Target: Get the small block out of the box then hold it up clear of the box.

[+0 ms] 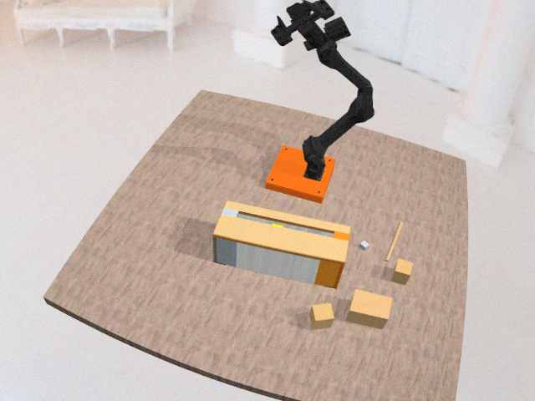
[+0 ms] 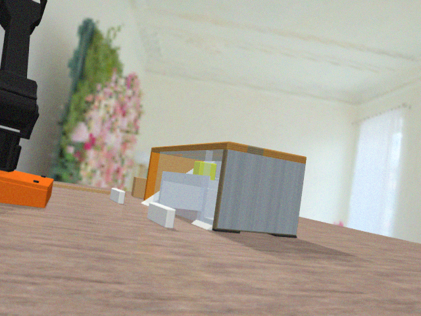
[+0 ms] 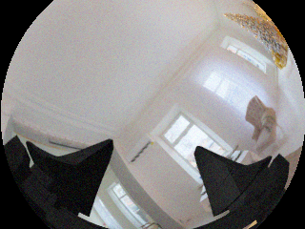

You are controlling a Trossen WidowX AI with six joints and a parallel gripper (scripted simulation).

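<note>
The small yellow block [image 1: 277,225] [image 2: 204,170] sits inside the box [image 1: 281,236] [image 2: 258,193], raised above the table. It shows through the top slot in the top view and through the clear side in the exterior view, above a pale panel. The box stands upright, with an orange end and a grey-blue end. My gripper [image 1: 293,12] [image 3: 155,148] is raised high above and behind the orange base, far from the box. Its fingers stand wide apart with nothing between them in the wrist view. The shelf surface under the block is mostly hidden.
A thin stick [image 1: 394,241], a small pale cube [image 1: 364,244] and wooden blocks [image 1: 370,308] [image 1: 322,316] [image 1: 402,271] lie beyond the box's orange end. White pieces [image 2: 161,216] [image 2: 117,195] lie by the clear side. The orange base [image 1: 298,172] [image 2: 24,188] is near the box.
</note>
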